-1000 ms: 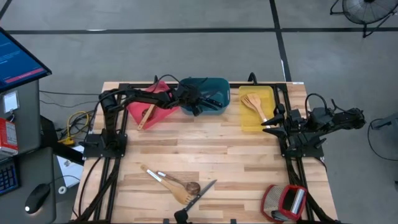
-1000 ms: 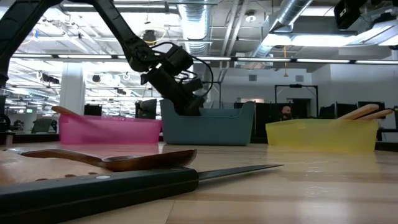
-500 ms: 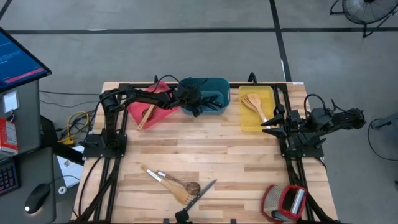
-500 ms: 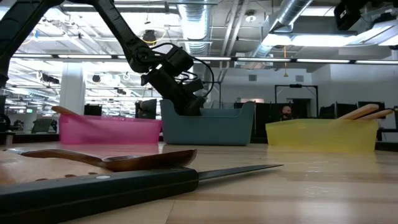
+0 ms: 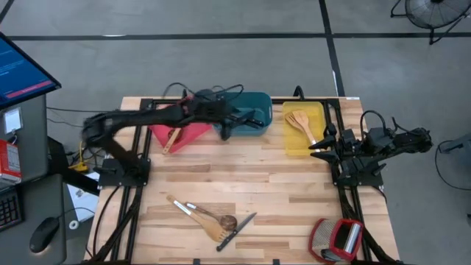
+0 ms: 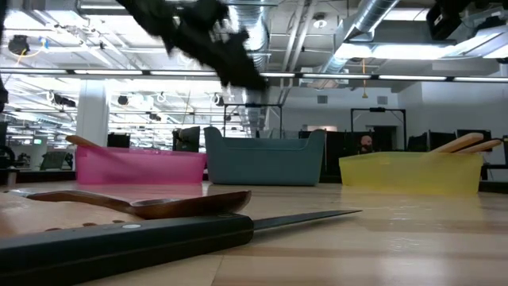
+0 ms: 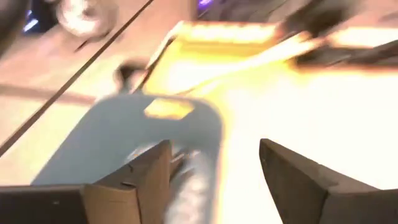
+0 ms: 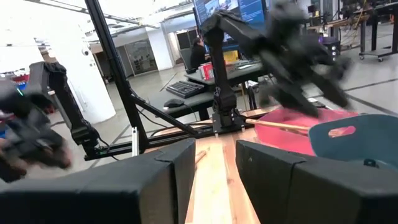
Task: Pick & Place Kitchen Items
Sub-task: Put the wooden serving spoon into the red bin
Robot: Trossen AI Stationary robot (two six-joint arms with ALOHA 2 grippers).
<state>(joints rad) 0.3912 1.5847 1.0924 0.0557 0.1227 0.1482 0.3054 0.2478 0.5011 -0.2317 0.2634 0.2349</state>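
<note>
The left gripper point(image 5: 224, 129), open and empty, hangs above the teal tray point(image 5: 257, 99) at the table's far edge. Remaining utensils point(image 5: 213, 221) lie near the front edge, handles diagonal, closer to the left arm.

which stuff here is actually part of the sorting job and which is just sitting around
Part of the job:
- wooden spatula, spoon and black-handled knife at the table's near edge
- wooden spatulas in the yellow tray
- wooden utensil in the red tray
- teal tray
- left gripper, open

Just lying about:
- red-and-silver object
- right gripper, parked
</note>
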